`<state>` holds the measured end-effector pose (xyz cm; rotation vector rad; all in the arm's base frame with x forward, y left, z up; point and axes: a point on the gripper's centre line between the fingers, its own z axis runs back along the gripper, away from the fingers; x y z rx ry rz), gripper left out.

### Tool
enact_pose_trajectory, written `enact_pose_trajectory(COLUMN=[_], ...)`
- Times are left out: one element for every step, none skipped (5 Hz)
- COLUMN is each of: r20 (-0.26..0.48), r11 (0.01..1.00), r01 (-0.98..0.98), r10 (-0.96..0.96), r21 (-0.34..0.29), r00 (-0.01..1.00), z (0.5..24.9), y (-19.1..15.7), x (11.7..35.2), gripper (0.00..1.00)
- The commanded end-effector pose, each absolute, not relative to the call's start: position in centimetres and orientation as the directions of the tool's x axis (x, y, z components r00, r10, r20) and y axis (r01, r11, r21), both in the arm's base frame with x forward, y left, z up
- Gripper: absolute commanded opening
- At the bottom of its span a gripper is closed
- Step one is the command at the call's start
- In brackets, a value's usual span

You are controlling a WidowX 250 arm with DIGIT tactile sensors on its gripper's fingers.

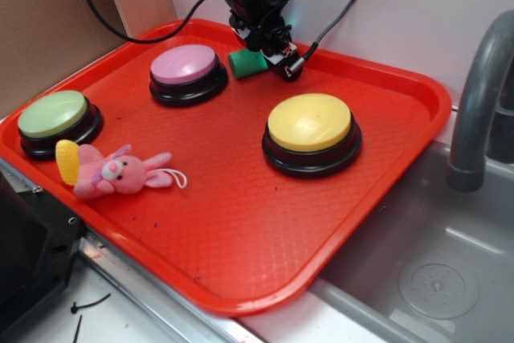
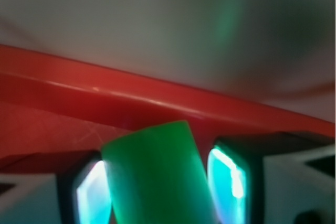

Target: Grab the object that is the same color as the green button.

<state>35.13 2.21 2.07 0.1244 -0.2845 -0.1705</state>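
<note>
The object, a small dark-green cylinder [image 1: 246, 63], lies at the back of the red tray [image 1: 241, 230], just right of the pink button. My gripper [image 1: 271, 55] is down over its right end. In the wrist view the cylinder [image 2: 157, 177] stands tilted between my two fingers and fills the gap; both pads [image 2: 92, 195] press against its sides, so the gripper [image 2: 157, 195] is shut on it. The tray's back rim [image 2: 157, 98] runs just behind it. The green button [image 1: 52, 114], a pale-green dome on a black base, sits at the tray's far left.
A pink button [image 1: 185, 64] sits at the back left and a yellow button [image 1: 309, 122] mid-right. A pink plush bunny [image 1: 116, 174] with a yellow piece lies near the green button. A grey sink [image 1: 450, 279] and faucet [image 1: 478, 102] are to the right. The wall is close behind the tray.
</note>
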Motion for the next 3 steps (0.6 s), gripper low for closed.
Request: enact_pose_trajectory(r20=[0.252,0.108,0.050], r11=[0.972,0.986,0.996], r01=[0.212,0.124,0.066], r10=[-0.232,-0.136,-0.069], r21=[0.103,0.113,0.063], r00=[0.940,0.985,0.996], z=[6.2,9.9,12.6], y=[-0.1,-2.3,-2.4], x=[35.3,34.5,33.8], gripper=[0.00,0.00,0.00])
